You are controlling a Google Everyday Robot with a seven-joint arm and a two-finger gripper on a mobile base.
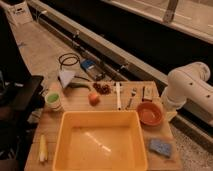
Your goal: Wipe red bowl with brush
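Red bowl [150, 113]: small, round, orange-red, just right of yellow-orange plastic tub [95, 113].
Brush [118, 96]: slim white stick, behind tub.
Gripper: hidden beyond tub's right, fingers apart.

Pale wooden bench [75, 104]. On it, a plain yellow-orange tub [59, 142]. The red bowl [150, 113] is a plain orange-red. The brush [118, 96] is white, the fork [132, 98] grey, the sponge [160, 147] blue, the round fruit [94, 98] orange and the cup [52, 99] pale green. The robot arm [187, 87] at the right is white; its claw cannot be seen.
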